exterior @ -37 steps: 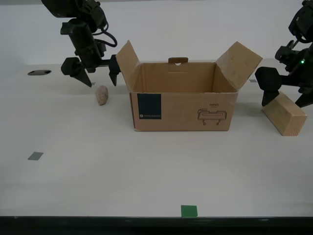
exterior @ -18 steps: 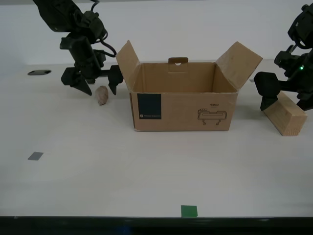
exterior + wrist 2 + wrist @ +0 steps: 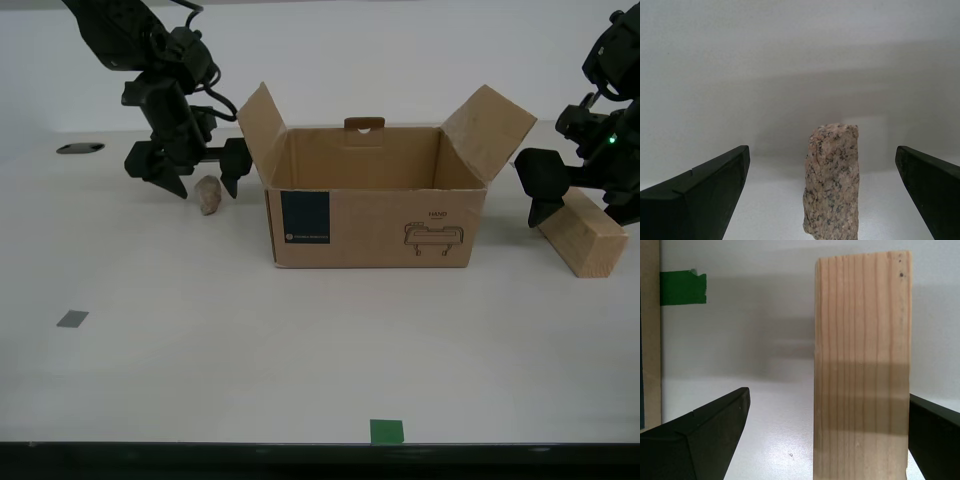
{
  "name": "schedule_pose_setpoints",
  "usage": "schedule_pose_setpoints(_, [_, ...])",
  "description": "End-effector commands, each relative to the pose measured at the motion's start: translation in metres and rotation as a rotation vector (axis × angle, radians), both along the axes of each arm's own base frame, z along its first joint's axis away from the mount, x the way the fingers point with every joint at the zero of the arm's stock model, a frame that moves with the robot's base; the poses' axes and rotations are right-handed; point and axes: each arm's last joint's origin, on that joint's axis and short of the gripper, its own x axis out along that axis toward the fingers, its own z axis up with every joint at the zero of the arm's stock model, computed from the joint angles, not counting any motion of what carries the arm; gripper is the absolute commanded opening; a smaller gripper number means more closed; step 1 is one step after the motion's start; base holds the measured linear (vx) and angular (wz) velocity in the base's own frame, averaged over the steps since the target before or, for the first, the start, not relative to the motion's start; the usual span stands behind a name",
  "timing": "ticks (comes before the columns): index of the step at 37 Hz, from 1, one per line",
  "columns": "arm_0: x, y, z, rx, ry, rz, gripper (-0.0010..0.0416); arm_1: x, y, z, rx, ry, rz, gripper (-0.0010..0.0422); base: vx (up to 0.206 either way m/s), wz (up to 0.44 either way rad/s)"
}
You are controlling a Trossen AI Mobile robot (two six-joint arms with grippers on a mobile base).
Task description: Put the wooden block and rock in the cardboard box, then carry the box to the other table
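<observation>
Table (image 3: 300,350): smooth off-white surface carrying everything here, with a green tape square (image 3: 386,431) at its near edge and a grey square (image 3: 72,319) toward the exterior view's left. This looks like the starting table, not the one the carton must end on.

Cardboard box (image 3: 375,205): stands upright mid-table, top open and side flaps splayed outward, so both loads can drop in from above. Nothing shows inside it from this angle. Its teal label and line drawing face the camera.

Wooden block (image 3: 583,233): lies on the table just beside the carton, at the exterior view's right, roughly parallel to the carton's side wall. In the first wrist view the wooden block (image 3: 862,365) runs lengthwise between the fingers, grain pointing away, nearer one finger than the other.

My first gripper (image 3: 588,196): spread wide and straddling the block, nothing clamped. The spread looks chosen to clear the block's width before closing; I judge it needs a small sideways correction first.

My second gripper (image 3: 190,172): also released, fingers apart and low over the table at the exterior view's left, one on each side of the stone.

Rock (image 3: 208,194): rests on the table near the carton's flap. In the second wrist view the rock (image 3: 832,181) sits roughly centred between the fingers, untouched, so closing seems the next step.
</observation>
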Motion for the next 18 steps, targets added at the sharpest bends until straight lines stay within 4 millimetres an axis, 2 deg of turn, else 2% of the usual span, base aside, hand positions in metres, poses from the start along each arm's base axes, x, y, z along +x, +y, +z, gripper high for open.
schedule_pose_setpoints(1, [-0.0001, 0.0001, -0.0002, 0.003, 0.001, -0.001, 0.0389, 0.0000, -0.0003, 0.0000, 0.002, -0.001, 0.000, 0.0400, 0.000, 0.000])
schedule_pose_setpoints(18, [-0.0051, -0.0002, -0.0043, -0.013, 0.010, -0.003, 0.0389, -0.0002, -0.0002, -0.0002, 0.002, 0.001, 0.000, 0.0400, 0.000, 0.000])
